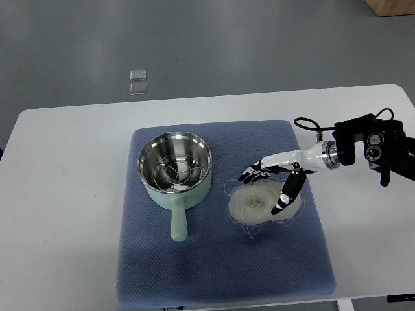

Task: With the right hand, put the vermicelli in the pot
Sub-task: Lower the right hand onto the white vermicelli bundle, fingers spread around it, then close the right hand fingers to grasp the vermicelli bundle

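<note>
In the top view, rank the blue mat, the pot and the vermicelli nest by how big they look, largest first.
1. Blue mat, by far the largest.
2. Pot, counting its handle.
3. Vermicelli nest, though it looks close to the pot's bowl alone.

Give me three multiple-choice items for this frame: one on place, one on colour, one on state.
1. The vermicelli lies
A. inside the pot
B. on the blue mat, right of the pot
C. on the bare table

2. The pot's outside is
A. red
B. black
C. pale green

3. The right robot hand is
A. open over the vermicelli
B. holding the pot handle
C. out of view

Answers:
B, the noodle nest sits on the mat beside the pot.
C, its wall and handle are pale green.
A, its fingers are spread around the nest, not closed.
</note>
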Robot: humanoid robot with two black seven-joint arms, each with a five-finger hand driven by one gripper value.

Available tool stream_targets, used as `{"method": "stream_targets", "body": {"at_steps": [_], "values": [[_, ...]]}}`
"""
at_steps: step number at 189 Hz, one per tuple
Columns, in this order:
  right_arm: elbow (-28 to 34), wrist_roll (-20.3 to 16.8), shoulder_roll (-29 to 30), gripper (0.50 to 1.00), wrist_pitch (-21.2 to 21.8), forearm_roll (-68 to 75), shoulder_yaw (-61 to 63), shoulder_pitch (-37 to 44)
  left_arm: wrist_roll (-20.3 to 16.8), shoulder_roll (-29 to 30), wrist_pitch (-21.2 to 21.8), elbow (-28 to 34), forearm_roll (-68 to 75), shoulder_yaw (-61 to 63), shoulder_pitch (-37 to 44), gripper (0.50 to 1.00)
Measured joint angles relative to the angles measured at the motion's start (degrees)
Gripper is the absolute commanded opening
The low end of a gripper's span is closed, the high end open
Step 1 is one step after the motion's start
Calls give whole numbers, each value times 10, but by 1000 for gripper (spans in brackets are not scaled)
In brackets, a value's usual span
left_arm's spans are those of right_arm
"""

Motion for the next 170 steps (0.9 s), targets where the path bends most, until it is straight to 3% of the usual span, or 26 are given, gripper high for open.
{"method": "stream_targets", "body": {"at_steps": [22, 28, 43, 46, 47, 48, 49, 50, 51, 53, 57, 126, 170], "values": [[0, 1, 1, 907, 0, -10, 0, -10, 0, 0, 0, 1, 0, 0, 0, 1000], [0, 1, 1, 883, 0, -11, 0, -12, 0, 0, 0, 1, 0, 0, 0, 1000], [0, 4, 2, 731, -1, -12, 0, -15, 0, 0, 0, 1, 0, 0, 0, 1000], [0, 6, 2, 668, -1, -12, 0, -16, 0, 0, 0, 1, 0, 0, 0, 1000], [0, 6, 2, 668, -2, -12, 0, -16, 0, 0, 0, 1, 0, 0, 0, 1000], [0, 6, 2, 632, -2, -12, 0, -16, 0, 0, 0, 1, 0, 0, 0, 1000], [0, 7, 2, 631, -2, -12, 0, -16, 0, 0, 0, 1, 0, 0, 0, 1000], [0, 8, 2, 595, -3, -12, 0, -17, 0, 0, 0, 1, 0, 0, 0, 1000], [0, 9, 2, 594, -4, -12, 0, -17, 0, 0, 0, 1, 0, 0, 0, 1000], [0, 10, 3, 537, -6, -13, 0, -18, 0, 0, 0, 1, 0, 0, 0, 1000], [0, 13, 3, 500, -10, -14, -1, -19, 0, 0, 0, 1, 0, 0, 0, 1000], [11, 21, -5, 500, -24, -39, 0, -19, 0, 0, 0, 3, -1, 0, 0, 1000], [88, 24, -102, 500, -1, -25, 26, 43, 0, 0, 0, 3, -1, 0, 0, 1000]]}}
